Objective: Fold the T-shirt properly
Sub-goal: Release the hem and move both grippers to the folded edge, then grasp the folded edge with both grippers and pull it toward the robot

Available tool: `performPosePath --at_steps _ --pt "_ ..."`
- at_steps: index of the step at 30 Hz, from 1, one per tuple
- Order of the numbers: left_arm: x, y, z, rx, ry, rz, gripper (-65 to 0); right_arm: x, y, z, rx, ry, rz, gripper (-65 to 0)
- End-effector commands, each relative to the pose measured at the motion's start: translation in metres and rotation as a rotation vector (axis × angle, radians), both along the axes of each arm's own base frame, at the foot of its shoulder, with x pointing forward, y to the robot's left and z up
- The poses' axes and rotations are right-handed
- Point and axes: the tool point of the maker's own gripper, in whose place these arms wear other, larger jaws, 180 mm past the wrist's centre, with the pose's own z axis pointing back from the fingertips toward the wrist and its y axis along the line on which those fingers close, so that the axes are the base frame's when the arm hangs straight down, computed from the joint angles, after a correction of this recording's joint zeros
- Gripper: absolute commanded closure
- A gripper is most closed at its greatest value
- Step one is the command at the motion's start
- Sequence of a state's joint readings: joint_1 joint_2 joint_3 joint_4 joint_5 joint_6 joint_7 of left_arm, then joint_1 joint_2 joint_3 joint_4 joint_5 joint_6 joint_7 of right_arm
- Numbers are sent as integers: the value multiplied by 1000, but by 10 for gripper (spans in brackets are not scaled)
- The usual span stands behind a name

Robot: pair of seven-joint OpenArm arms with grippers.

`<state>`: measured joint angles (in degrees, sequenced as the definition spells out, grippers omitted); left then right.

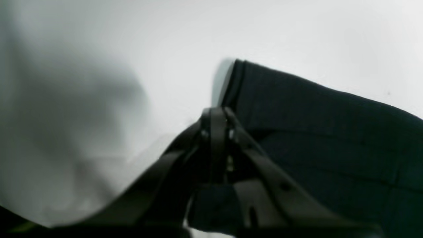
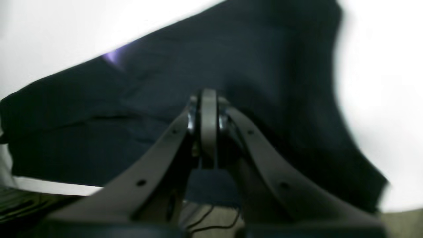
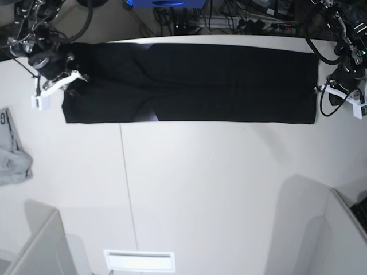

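Observation:
The black T-shirt [image 3: 195,83] forms a long strip over the far part of the white table [image 3: 189,189]. My left gripper [image 1: 216,114] is shut, its tips at the strip's hemmed end [image 1: 238,76], at the right in the base view [image 3: 322,90]. My right gripper [image 2: 208,96] is shut too, its tips on the black cloth [image 2: 251,56] at the strip's other end [image 3: 73,77]. A sliver of purple print [image 2: 114,57] shows at a fold. I cannot tell whether either gripper pinches cloth.
A small light grey garment [image 3: 12,154] lies at the table's left edge. Grey panels stand at the near corners [image 3: 40,246] [image 3: 338,240], with a white slot [image 3: 139,260] between them. Cables and gear [image 3: 241,17] crowd behind the table.

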<state>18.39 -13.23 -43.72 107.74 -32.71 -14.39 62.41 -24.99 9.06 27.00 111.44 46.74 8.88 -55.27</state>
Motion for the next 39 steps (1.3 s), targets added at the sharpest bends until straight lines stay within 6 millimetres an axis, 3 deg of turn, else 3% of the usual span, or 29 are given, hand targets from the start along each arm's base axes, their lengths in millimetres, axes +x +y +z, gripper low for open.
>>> performPosePath --at_steps 1,6,13,17,21,25,28,33,39 --pt "4 0 4 -5 -28 -2 0 5 -6 3 -21 -16 -1 0" --pt "-1 -7 -24 -77 22 21 0 8 -12 -22 -129 57 13 0" --pt "9 -28 -70 -92 47 -47 0 21 -16 -58 -287 155 17 0" --pt "11 -13 -95 7 136 -41 0 34 -26 -71 -335 179 6 0" --pt "33 -6 -101 23 144 -26 0 51 -31 -77 -332 193 -12 0" --pt "68 -5 -96 -10 107 -9 0 70 -29 -75 -316 179 -15 0" --pt "86 -13 -87 -13 99 -41 0 83 -27 -62 -319 136 -17 0" --pt "102 -18 -44 37 27 -83 0 95 -22 -21 -354 8 -18 0" --pt "99 -8 15 128 -38 -104 0 93 -14 15 -383 -95 -22 0"
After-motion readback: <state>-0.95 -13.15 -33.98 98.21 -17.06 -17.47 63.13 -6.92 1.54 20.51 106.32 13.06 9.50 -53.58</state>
